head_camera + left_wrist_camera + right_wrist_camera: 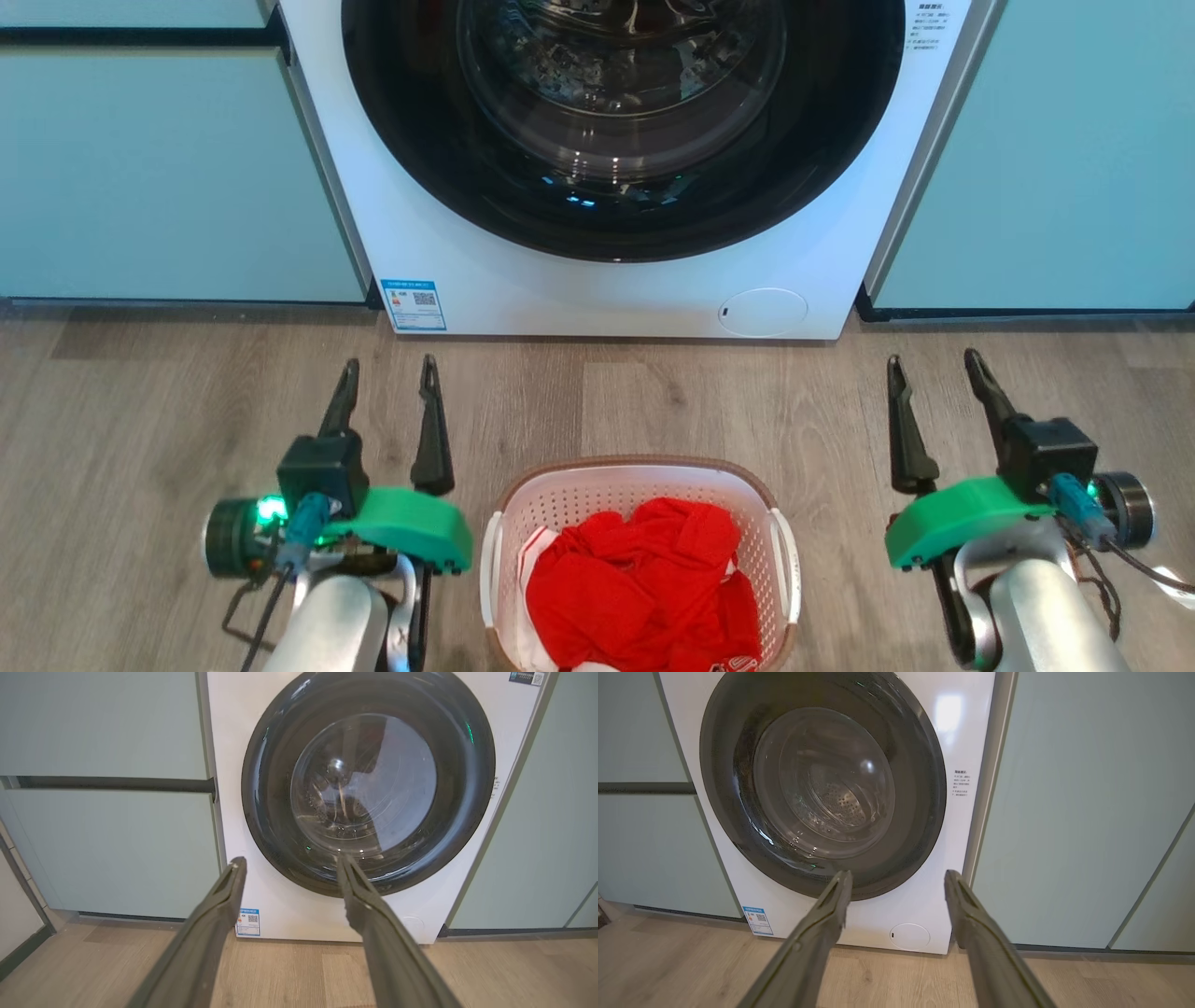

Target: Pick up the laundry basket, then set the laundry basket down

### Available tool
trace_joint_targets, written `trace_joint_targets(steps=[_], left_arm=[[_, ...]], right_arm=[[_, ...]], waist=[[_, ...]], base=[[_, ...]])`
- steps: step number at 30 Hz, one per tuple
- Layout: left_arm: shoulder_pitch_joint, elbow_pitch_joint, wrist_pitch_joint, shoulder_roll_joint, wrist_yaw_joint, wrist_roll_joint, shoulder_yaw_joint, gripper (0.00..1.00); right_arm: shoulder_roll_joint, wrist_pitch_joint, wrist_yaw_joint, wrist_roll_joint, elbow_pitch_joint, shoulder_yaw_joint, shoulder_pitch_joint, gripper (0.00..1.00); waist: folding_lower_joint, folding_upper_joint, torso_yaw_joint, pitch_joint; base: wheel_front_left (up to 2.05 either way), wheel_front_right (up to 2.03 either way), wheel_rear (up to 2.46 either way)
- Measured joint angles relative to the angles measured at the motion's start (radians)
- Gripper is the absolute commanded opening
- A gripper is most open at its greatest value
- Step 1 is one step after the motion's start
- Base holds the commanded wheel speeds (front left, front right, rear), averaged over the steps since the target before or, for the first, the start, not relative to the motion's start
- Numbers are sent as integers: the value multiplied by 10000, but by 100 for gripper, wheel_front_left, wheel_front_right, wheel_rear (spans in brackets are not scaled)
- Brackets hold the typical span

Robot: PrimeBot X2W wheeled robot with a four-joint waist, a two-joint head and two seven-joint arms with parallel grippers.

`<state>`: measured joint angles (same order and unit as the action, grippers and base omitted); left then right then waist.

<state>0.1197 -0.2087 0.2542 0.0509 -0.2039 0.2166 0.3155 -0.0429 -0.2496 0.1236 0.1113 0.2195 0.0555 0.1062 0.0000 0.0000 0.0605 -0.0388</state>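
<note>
Laundry basket (560, 499), bottom centre, sits between left gripper (389, 364) and right gripper (933, 357), both with jaws spread; a lopsided grab could tip it.

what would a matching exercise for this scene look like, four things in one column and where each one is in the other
Things
1. white perforated plastic laundry basket with a brown rim
2. crumpled red cloth
3. white front-loading washer with a dark round door
4. small blue-and-white label sticker

Places
a. stuck low on the washer's front, at its left
b. on the wooden floor, between the open left gripper and open right gripper
c. inside the basket
d. between pale green cabinets

Pairs: 1-b, 2-c, 3-d, 4-a
</note>
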Motion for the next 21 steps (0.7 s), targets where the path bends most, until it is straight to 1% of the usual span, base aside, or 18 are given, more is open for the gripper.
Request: trace_joint_targets(steps=[5, 7, 8, 10, 12, 17, 21], left_arm=[[-46, -430, 13, 0, 23, 368, -19, 100], [-49, -652, 13, 0, 127, 719, -33, 100], [-52, -780, 13, 0, 245, 905, -31, 100], [-61, -963, 13, 0, 284, 796, -29, 100], [-61, -1011, 13, 2, 280, 224, 33, 100], [-62, -1137, 13, -2, 326, 420, 128, 100], [-73, -1239, 13, -2, 378, 1072, 50, 100]], right_arm=[[0, 0, 0, -17, 268, 27, 43, 100], [0, 0, 0, -17, 324, 48, 61, 100], [0, 0, 0, -17, 366, 69, 80, 100], [0, 0, 0, -42, 433, 96, 100, 100], [-6, 0, 0, -299, 529, 232, 100, 100], [-4, 0, 0, -445, 627, 355, 100, 100], [-4, 0, 0, -408, 809, 336, 100, 100]], waist=[[0, 0, -19, -12], [0, 0, -28, -19], [0, 0, -35, -22], [0, 0, -40, -20], [0, 0, -42, -16], [0, 0, -53, -16], [0, 0, -71, 4]], base=[[0, 0, 0], [0, 0, 0], [0, 0, 0], [0, 0, 0], [0, 0, 0], [0, 0, 0], [0, 0, 0]])
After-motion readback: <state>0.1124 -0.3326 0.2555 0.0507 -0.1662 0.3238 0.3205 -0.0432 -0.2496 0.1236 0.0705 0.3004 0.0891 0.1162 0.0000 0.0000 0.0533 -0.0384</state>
